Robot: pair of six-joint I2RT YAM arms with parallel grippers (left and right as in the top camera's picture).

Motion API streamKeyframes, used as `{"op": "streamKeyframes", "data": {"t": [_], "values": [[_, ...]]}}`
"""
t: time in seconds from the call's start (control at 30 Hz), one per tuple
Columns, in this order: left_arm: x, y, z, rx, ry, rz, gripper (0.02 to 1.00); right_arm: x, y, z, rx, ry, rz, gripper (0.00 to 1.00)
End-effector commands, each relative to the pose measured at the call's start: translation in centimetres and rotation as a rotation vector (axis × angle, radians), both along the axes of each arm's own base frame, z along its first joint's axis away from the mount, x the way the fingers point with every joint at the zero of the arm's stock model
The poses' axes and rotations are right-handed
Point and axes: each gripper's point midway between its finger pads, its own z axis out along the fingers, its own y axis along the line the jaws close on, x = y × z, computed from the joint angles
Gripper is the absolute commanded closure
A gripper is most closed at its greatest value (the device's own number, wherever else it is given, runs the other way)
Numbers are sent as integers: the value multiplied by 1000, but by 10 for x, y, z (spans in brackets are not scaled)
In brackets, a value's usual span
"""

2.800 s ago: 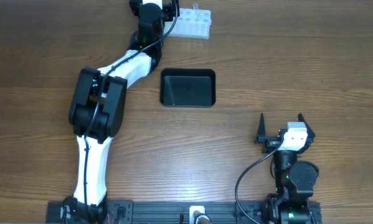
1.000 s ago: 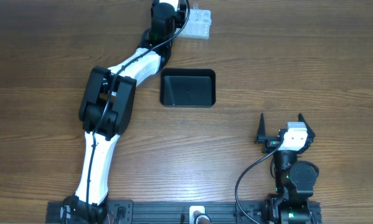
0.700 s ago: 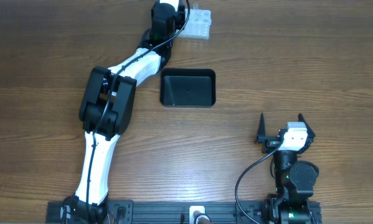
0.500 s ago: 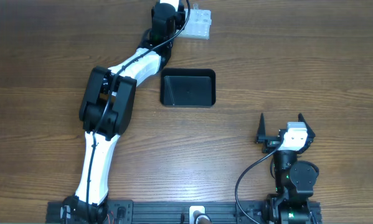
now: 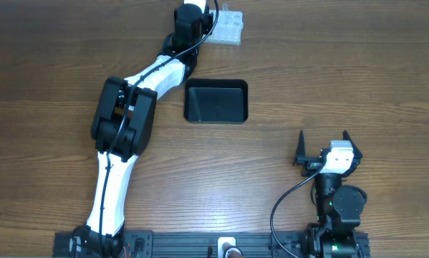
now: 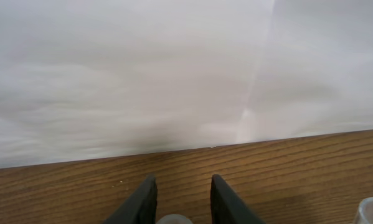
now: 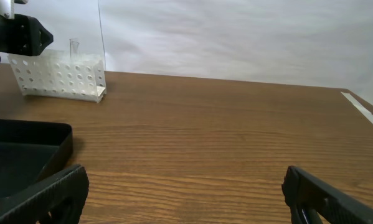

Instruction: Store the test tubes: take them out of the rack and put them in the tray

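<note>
The rack [image 5: 225,27] stands at the far edge of the desk [image 5: 357,64], with a test tube [image 7: 74,45] upright in it. The left claw [image 6: 183,180] sits at the rack's left end, fingers apart on either side of another tube's top [image 6: 174,219]. The tray [image 5: 215,83] lies near the rack, on its arm-base side. The right claw [image 5: 323,136], well apart from the rack, gapes wide and holds nothing

The left arm [image 5: 160,72] hides one end of the rack [image 5: 229,31].
</note>
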Motion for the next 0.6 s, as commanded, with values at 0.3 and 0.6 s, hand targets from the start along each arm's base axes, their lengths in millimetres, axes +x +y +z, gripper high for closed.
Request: {"op": "streamKeyframes", "data": {"t": [0.3,0.6], "values": [[2,-1,10,6,-21,6,853,0,-1,-2,-1,1,-2,7],[1,1,36,-9,-59,11,921,0,-1,-2,-1,1,-2,9]]}}
